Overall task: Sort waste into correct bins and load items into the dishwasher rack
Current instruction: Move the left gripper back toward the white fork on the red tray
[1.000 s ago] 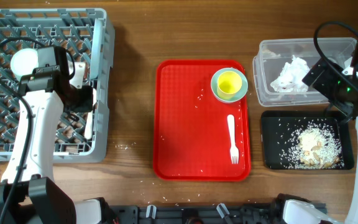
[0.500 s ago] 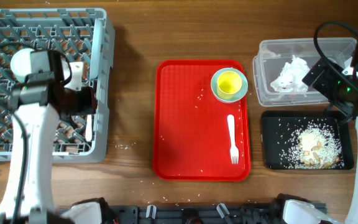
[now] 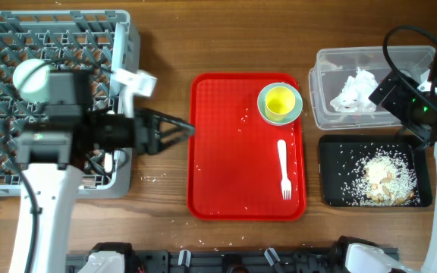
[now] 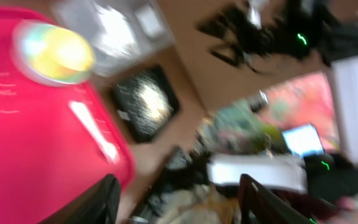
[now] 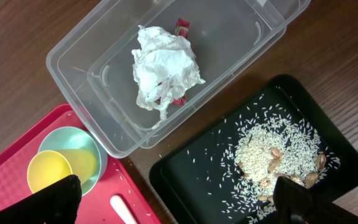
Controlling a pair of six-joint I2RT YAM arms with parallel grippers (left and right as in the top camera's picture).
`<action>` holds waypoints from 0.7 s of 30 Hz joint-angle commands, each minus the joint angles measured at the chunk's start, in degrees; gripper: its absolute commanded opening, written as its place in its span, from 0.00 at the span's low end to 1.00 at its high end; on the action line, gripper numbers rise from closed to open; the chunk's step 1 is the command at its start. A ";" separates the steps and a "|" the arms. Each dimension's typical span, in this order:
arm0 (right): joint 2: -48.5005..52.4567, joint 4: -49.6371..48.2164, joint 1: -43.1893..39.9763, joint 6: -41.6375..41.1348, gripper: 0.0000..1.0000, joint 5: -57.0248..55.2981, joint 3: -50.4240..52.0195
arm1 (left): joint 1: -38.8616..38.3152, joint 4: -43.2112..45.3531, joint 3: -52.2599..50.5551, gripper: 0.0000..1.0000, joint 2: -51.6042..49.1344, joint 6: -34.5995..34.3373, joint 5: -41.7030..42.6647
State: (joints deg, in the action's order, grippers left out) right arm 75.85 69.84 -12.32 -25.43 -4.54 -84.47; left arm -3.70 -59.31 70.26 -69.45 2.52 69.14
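The yellow cup (image 3: 279,102) stands on a pale blue-green saucer (image 3: 294,110) at the back right of the red tray (image 3: 226,152). A white fork (image 3: 284,168) lies on that tray. My left gripper (image 3: 184,130) is open and empty, between the grey dishwasher rack (image 3: 127,45) and the red tray; its wrist view (image 4: 182,208) is blurred. My right gripper (image 5: 179,202) is open and empty, high above the bins. The clear tub (image 5: 104,81) holds crumpled tissue (image 5: 163,71) and a red wrapper (image 5: 181,27). The black tray (image 5: 204,180) holds rice and food scraps (image 5: 278,155).
Loose rice grains lie on the red tray, on the black tray and on the wood to the right of the rack (image 3: 154,179). A white utensil (image 3: 108,161) shows inside the rack by its right wall. The right arm's cables (image 3: 400,45) hang over the tub.
My left arm has swung out of the rack to the right; its gripper now points at the red tray's left edge. The right arm and all items have not moved.
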 commanded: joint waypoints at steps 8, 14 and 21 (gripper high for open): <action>-0.31 -0.15 -0.02 -0.22 1.00 0.31 -0.63 | -35.32 16.79 0.90 1.00 -0.09 -34.58 -45.16; -0.31 -0.13 -0.02 -0.22 1.00 0.31 -0.63 | -45.77 32.33 0.92 1.00 -2.01 -42.91 -49.46; -0.31 -0.13 -0.02 -0.22 1.00 0.31 -0.63 | -48.98 29.40 2.47 0.99 -11.89 -51.04 -58.53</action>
State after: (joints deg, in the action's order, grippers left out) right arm 75.85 69.84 -12.32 -25.45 -4.51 -84.47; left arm -51.70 -27.99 70.72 -75.81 -42.52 16.60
